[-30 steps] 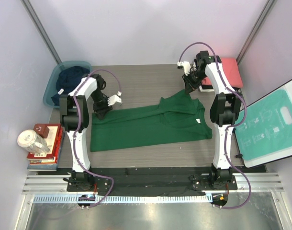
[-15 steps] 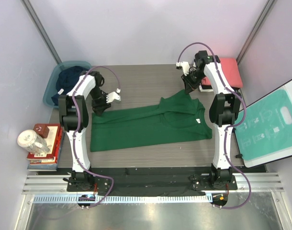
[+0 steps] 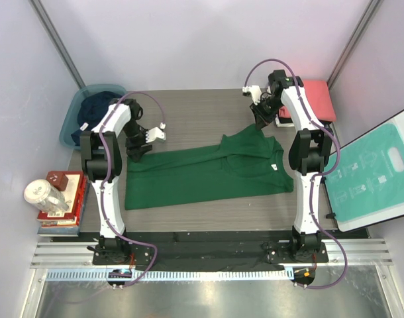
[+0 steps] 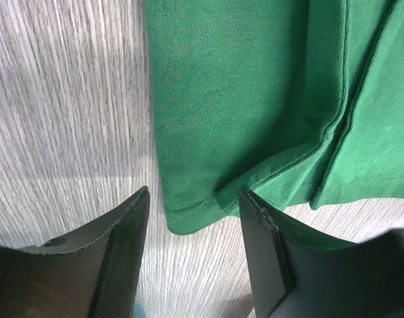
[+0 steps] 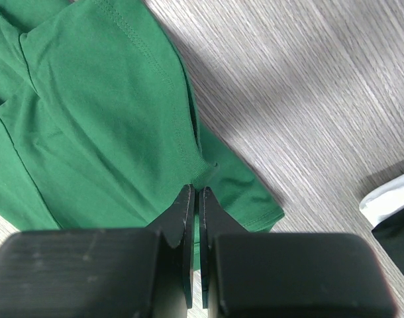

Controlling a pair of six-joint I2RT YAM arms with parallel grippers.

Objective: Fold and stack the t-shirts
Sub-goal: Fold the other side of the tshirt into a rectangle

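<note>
The soft dark green cotton t-shirt [image 3: 208, 173] lies mid-frame. The left gripper [image 4: 195, 195] hangs wide open over its corner. The right gripper [image 5: 194, 192] is squeezed closed on a raised sleeve.

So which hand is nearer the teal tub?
Left. The left hand is just right of the tub, over the green shirt; the right hand is far across the table.

Coral tee [image 3: 320, 99] pt. behind R arm [image 3: 300, 112]
</note>
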